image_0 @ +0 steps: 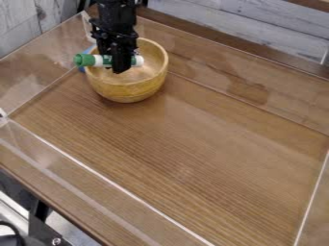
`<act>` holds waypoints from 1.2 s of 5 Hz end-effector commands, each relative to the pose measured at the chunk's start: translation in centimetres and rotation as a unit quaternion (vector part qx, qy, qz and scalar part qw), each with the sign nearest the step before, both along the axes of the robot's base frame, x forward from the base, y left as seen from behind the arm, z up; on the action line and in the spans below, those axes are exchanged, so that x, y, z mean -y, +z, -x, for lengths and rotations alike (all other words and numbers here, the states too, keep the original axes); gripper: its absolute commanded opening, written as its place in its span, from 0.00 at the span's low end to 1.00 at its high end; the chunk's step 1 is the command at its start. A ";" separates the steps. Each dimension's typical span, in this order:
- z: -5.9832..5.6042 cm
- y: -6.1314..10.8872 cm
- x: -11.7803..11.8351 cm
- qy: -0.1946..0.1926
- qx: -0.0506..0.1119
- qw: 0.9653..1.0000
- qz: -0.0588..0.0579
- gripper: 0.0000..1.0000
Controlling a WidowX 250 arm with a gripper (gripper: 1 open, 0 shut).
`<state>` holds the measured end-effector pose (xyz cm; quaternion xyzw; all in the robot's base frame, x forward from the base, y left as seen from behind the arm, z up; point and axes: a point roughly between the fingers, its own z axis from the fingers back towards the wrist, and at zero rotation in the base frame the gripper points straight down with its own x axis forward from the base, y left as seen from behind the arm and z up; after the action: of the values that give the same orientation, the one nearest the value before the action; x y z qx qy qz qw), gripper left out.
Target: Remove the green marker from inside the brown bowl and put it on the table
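The brown bowl stands on the table near its far left corner. My black gripper reaches straight down into the bowl and is shut on the green marker. The marker lies roughly level across the bowl's left rim, its green cap end sticking out to the left of the fingers. The middle of the marker is hidden behind the gripper.
A clear plastic rim runs around the tabletop's edges. A grey planked wall stands behind the far edge. Open wood-grain surface stretches to the right of and in front of the bowl.
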<state>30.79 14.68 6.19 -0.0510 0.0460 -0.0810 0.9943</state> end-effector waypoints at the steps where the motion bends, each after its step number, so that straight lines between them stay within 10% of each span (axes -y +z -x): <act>1: -1.2 4.3 -0.3 -0.005 0.057 0.998 -0.032 0.00; 6: -1.2 5.2 0.2 -0.008 0.052 0.998 -0.035 0.00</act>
<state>31.03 14.15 7.92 -0.0415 0.0450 -0.0850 0.9945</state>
